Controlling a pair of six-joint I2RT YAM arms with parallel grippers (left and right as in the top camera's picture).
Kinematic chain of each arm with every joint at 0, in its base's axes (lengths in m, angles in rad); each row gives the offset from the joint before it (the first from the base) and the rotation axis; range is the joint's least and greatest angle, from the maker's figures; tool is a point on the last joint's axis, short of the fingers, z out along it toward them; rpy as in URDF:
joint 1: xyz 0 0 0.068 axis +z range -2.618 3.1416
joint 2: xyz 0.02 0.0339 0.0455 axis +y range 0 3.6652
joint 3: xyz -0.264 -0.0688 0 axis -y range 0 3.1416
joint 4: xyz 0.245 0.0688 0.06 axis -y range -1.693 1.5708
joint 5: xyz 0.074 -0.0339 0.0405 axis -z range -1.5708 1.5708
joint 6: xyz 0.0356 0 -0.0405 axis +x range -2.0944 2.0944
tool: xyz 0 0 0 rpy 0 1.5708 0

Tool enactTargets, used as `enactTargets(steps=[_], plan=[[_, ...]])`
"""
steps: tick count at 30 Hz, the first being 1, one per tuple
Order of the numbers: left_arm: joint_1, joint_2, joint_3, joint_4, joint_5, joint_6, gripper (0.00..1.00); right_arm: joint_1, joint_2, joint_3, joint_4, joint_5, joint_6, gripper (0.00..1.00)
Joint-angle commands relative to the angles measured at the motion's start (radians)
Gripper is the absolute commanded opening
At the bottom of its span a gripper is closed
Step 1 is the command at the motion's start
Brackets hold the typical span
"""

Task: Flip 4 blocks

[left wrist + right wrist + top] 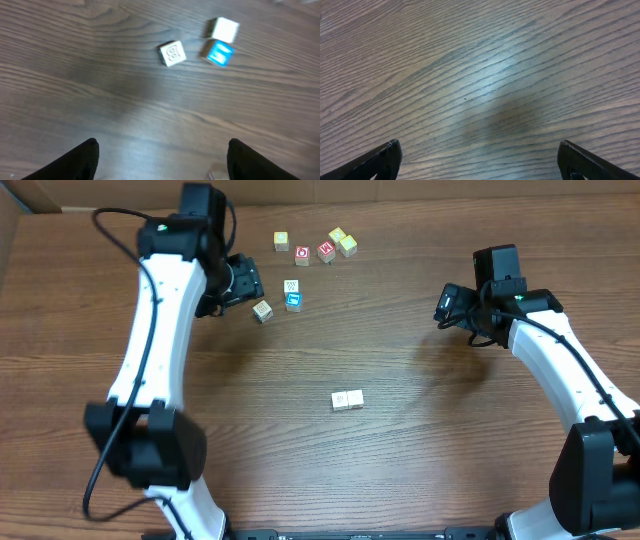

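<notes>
Left wrist: pale cubic wooden blocks (172, 53), grained table (90, 85).

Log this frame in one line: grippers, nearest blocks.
left gripper: open, empty | right gripper: open, empty | blue-faced block: on table, ahead of left gripper | whitish marked block: beside it, apart

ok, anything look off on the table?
Nothing spilled or damaged. Only oddity: two pale blocks sit side by side mid-table, well apart from the other blocks scattered on the far side.
</notes>
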Motion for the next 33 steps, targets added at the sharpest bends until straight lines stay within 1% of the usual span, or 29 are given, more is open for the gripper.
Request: enactTargets(steps=[1, 4, 7, 15, 17, 20, 28, 33], plan=[[-0.001, 0.11, -0.003, 0.028, -0.039, -0.072, 0.74, -0.002, -0.006, 0.01, 0.003, 0.01, -0.004, 1.0], [-0.001, 0.175, -0.003, 0.062, -0.039, -0.114, 0.67, -0.002, -0.006, 0.01, 0.003, 0.01, -0.004, 1.0], [-0.001, 0.224, -0.003, 0.108, -0.039, -0.144, 0.64, -0.002, -0.006, 0.01, 0.003, 0.01, -0.004, 1.0], [-0.005, 0.291, -0.003, 0.205, -0.039, -0.167, 0.65, -0.002, -0.006, 0.01, 0.003, 0.01, -0.004, 1.0], [-0.009, 0.303, -0.003, 0.224, -0.039, -0.167, 0.62, -0.002, -0.006, 0.01, 0.003, 0.01, -0.004, 1.0], [-0.014, 0.322, -0.003, 0.237, -0.039, -0.169, 0.6, -0.002, -0.006, 0.01, 0.003, 0.01, -0.004, 1.0], [-0.04, 0.357, -0.003, 0.286, -0.039, -0.181, 0.6, -0.002, -0.006, 0.01, 0.003, 0.01, -0.004, 1.0], [-0.053, 0.357, -0.006, 0.277, -0.07, -0.182, 0.57, -0.002, -0.006, 0.01, 0.003, 0.01, -0.004, 1.0]])
